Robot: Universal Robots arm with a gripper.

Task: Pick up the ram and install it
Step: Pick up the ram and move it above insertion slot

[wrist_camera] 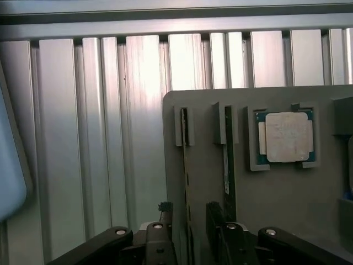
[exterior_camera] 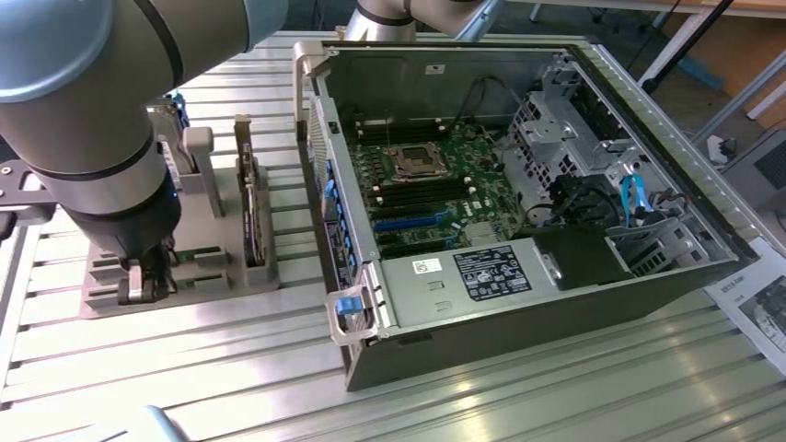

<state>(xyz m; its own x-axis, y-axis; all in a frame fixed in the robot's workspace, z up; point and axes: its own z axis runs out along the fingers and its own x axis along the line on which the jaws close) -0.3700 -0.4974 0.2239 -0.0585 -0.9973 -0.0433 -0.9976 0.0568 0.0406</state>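
Observation:
A ram point(wrist_camera: 185, 165) stands on edge in a slot of the grey holder point(wrist_camera: 209, 182), seen as a long thin strip. A second thin green stick point(wrist_camera: 227, 160) with a pale label stands in the slot beside it. My gripper point(wrist_camera: 188, 206) is open and low over the holder. Its dark fingers point(wrist_camera: 216, 226) stand on either side of the first ram stick, with gaps showing. In the exterior view the gripper point(exterior_camera: 142, 284) hangs at the holder's point(exterior_camera: 197, 276) near end, and the arm partly hides the sticks. The open computer case point(exterior_camera: 516, 184) with its green motherboard point(exterior_camera: 430, 184) lies to the exterior view's right.
A square silver processor chip point(wrist_camera: 285, 137) sits in its recess in the holder. A dark expansion card point(exterior_camera: 252, 216) stands upright in the holder between the gripper and the case. All of it rests on a ribbed aluminium table point(exterior_camera: 184, 368). Papers point(exterior_camera: 761, 308) lie at the far right.

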